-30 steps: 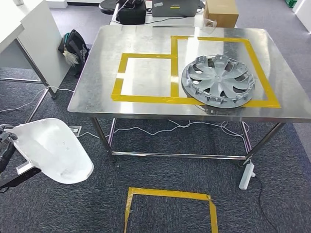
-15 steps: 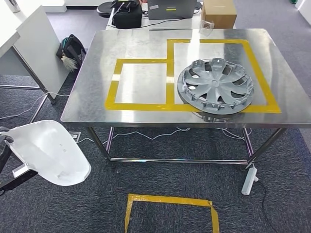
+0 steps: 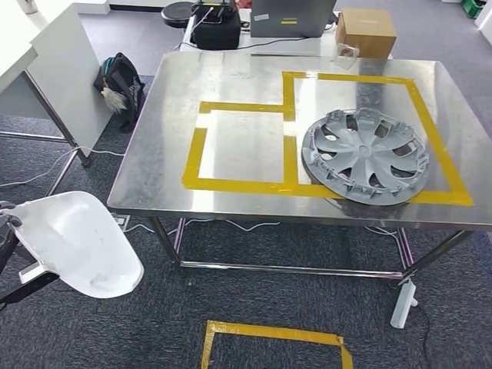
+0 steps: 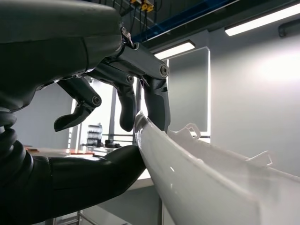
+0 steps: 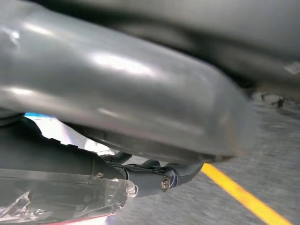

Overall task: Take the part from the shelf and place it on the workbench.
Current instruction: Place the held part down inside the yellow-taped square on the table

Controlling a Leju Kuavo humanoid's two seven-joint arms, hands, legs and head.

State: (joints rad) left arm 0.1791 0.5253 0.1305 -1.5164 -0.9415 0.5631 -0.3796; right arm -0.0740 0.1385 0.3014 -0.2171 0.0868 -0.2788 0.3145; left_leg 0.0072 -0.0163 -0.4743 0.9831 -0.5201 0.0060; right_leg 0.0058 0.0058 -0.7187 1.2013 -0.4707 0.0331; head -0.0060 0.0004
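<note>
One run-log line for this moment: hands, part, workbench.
left hand: grips white part's edge | white part: held low, short of workbench | workbench: small taped square bare, hubcap in large one | right hand: state unclear

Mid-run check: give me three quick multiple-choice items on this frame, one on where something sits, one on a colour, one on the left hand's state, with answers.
1. Where does the grey wheel cover lie?
A. on the floor
B. in the larger taped rectangle on the workbench
C. on the cardboard box

2. What colour is the tape marking the workbench?
A. yellow
B. red
C. blue

3. What is the left hand doing?
A. hanging open
B. resting on the bench
C. gripping the white part's edge

Answers:
1 B, the wheel cover sits within the larger tape outline on the workbench.
2 A, the tape is yellow.
3 C, the left hand has fingers and thumb closed on the rim of the white part.
</note>
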